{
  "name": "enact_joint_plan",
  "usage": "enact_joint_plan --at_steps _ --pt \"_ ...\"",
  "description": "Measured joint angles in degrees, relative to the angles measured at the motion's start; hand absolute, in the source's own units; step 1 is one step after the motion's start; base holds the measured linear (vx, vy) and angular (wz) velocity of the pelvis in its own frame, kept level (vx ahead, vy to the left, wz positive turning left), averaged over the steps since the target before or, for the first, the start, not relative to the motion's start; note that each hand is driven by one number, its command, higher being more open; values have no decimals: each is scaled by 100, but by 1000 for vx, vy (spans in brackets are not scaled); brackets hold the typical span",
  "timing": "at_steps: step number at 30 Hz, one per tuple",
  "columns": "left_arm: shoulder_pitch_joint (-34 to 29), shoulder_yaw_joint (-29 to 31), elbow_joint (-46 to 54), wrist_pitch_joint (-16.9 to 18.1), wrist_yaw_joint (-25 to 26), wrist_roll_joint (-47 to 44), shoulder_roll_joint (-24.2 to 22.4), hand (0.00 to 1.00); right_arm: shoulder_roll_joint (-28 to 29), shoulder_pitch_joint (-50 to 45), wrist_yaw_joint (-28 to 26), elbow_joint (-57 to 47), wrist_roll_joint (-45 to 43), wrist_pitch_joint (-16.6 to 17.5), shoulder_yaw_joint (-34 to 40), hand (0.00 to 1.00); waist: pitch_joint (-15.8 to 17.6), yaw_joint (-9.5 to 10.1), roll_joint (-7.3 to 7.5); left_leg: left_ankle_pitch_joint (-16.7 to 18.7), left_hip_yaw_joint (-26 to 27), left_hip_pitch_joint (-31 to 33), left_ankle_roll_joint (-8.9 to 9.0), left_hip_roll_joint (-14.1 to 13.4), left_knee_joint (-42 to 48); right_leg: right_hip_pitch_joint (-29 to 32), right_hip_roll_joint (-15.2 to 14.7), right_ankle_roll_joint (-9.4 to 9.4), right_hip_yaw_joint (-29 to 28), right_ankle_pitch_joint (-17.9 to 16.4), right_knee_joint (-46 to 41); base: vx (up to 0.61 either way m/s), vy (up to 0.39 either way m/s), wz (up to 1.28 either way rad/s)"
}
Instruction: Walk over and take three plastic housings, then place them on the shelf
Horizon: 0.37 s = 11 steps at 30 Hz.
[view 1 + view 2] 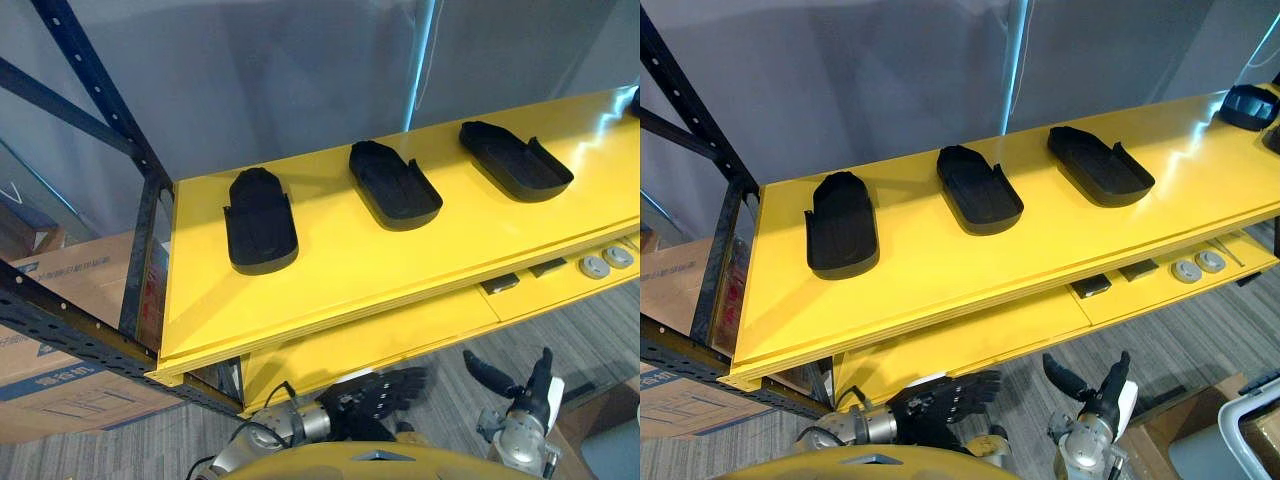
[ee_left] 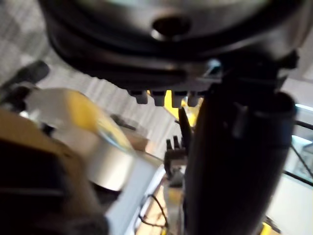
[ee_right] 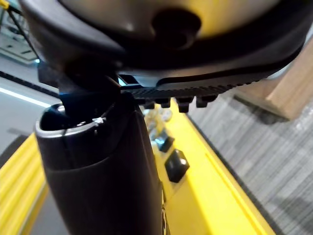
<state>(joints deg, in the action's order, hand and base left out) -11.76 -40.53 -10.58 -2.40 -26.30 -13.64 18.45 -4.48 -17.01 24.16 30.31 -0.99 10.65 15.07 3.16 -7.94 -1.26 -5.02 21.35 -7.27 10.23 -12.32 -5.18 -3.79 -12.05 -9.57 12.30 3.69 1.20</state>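
Fingers on the left hand (image 1: pixel 385 392) and right hand (image 1: pixel 528 398) hang straight-ish, spread and empty below the yellow shelf (image 1: pixel 330 285), all three plastic housings (image 1: pixel 395 185) sit in a row on top, so I'd say placing's done and backing away is next.

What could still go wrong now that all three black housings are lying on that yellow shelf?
The left hand and right hand hang open below the yellow shelf's front edge. If lifted carelessly, either could knock the board from beneath. The left housing lies nearest that edge, so a jolt might slide it off first. The middle housing and right housing sit further back and look safer.
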Motion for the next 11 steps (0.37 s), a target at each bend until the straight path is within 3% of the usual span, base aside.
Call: enact_joint_plan --at_steps 6,11 --pt "-204 1347 -1352 134 1297 456 -212 100 40 46 -469 882 -361 -38 -124 100 25 124 48 -19 -326 101 -24 7 0 -125 -17 -3 306 -124 0 -14 1 25" --pt "-424 2533 -2265 809 2771 783 -560 100 172 160 -980 1743 -901 -197 -95 100 112 348 177 -28 -607 98 -12 25 0 -347 -36 -8 577 -212 -5 16 -1 24"
